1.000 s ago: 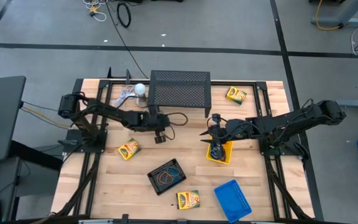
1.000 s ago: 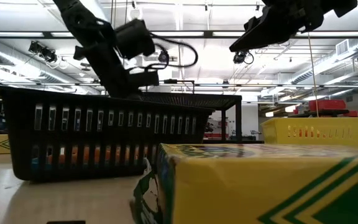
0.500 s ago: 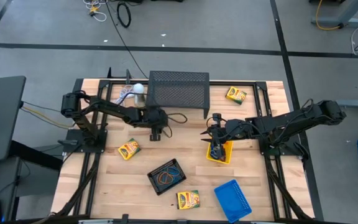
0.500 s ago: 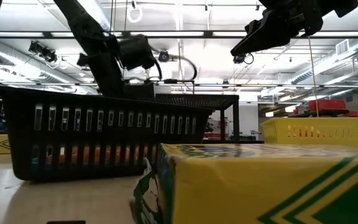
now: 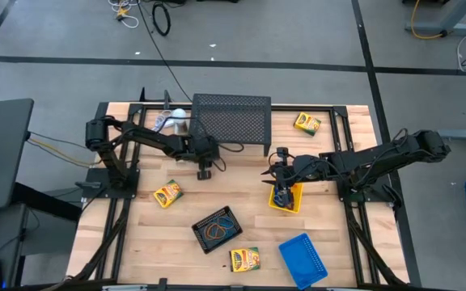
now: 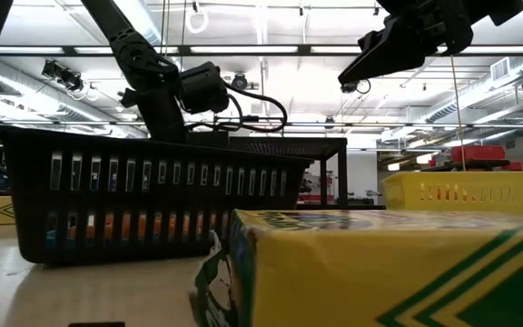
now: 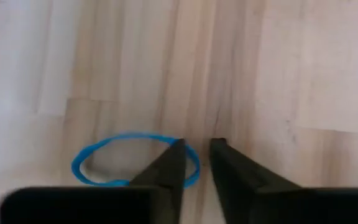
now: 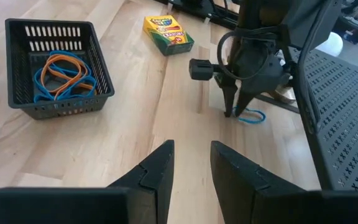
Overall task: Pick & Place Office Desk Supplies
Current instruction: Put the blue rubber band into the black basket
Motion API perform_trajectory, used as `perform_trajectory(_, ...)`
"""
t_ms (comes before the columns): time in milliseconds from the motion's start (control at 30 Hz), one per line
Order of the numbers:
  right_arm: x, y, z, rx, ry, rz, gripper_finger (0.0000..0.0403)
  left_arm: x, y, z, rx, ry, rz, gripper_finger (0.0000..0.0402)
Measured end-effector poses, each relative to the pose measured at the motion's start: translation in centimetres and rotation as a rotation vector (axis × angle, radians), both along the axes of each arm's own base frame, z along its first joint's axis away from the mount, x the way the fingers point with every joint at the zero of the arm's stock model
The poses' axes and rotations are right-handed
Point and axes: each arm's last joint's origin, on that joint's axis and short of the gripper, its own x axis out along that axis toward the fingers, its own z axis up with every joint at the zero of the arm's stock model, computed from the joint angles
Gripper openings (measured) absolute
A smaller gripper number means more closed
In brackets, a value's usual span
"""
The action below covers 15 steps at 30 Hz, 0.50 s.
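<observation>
**My left fingers down at a blue rubber band**

My left gripper points straight down at the bare wooden table, its two dark fingers standing a narrow gap apart with the blue band's edge between them. The blue rubber band lies flat on the boards; one finger's tip sits over the loop's near edge, the other just outside it. Whether that tip touches the band I cannot tell.

My right gripper hangs over the yellow tray, fingers a little apart and empty. From its wrist I see my left gripper standing on the table with the blue band at its tips.

Further out, the black tray holds blue and orange rubber bands. One crayon box lies near my left arm's base, another by the front edge beside the blue tray, a third at the far right corner. A black mesh stand sits at the back, a white round object beside it.

Beyond the table: grey floor with dark lines and loose cables; from table height, ceiling lights and beams.
</observation>
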Motion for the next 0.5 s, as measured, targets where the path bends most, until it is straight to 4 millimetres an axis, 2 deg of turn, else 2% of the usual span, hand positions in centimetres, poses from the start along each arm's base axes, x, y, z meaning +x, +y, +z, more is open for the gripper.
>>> perform_trajectory(67,0.0,0.0,0.0,0.000,0.000,-0.001,0.0112,0.0,0.0,-0.1,-0.008,0.000,0.005,0.0024)
perform_trajectory(133,0.0,0.0,0.0,0.000,0.000,-0.001,0.0112,0.0,-0.2,0.0,-0.025,-0.011,0.020,0.0009)
perform_trajectory(300,0.0,0.0,0.0,0.000,0.000,-0.001,0.0112,0.2,-2.1,0.9,-0.031,-0.045,-0.008,0.0004)
perform_trajectory(500,0.0,0.0,0.0,0.000,0.000,-0.001,0.0112,0.3,-5.9,2.0,-0.092,-0.078,-0.094,0.0002)
